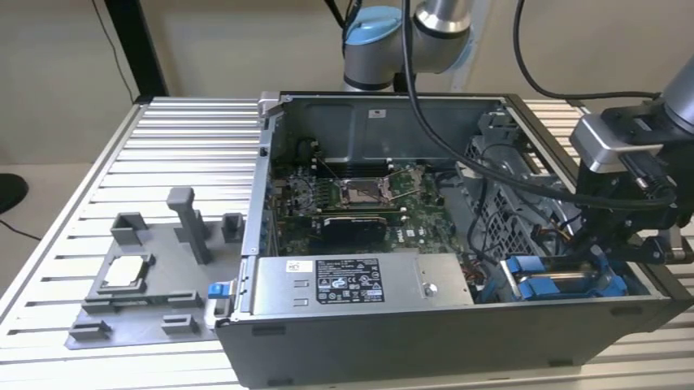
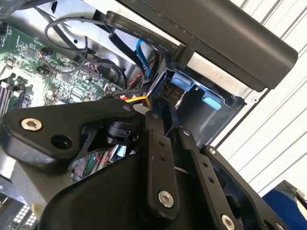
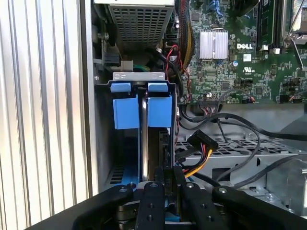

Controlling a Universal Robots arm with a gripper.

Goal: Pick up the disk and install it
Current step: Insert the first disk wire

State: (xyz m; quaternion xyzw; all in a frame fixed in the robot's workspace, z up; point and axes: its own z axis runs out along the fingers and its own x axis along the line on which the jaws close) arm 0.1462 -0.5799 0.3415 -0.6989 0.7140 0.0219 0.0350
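The disk [image 1: 564, 283] sits on edge in the drive bay at the front corner of the open computer case [image 1: 434, 341], on the exterior view's right. Its blue carrier tabs [image 3: 127, 112] point toward the case interior and also appear in the second wrist view as blue tabs [image 2: 183, 81]. My gripper [image 1: 609, 258] reaches down over the end of the disk nearest the case's outer wall. In both wrist views the gripper [image 3: 168, 179] [image 2: 165, 120] has its black fingers close together, shut empty beside that end of the disk. That end is partly hidden by the fingers.
A grey power-supply box [image 1: 358, 280] lies beside the bay, with the green motherboard [image 1: 358, 195] behind it. Loose cables [image 3: 201, 143] crowd the space next to the bay. A grey fixture [image 1: 141, 276] holding a small square chip [image 1: 125, 270] rests on the slatted table [image 1: 162, 138].
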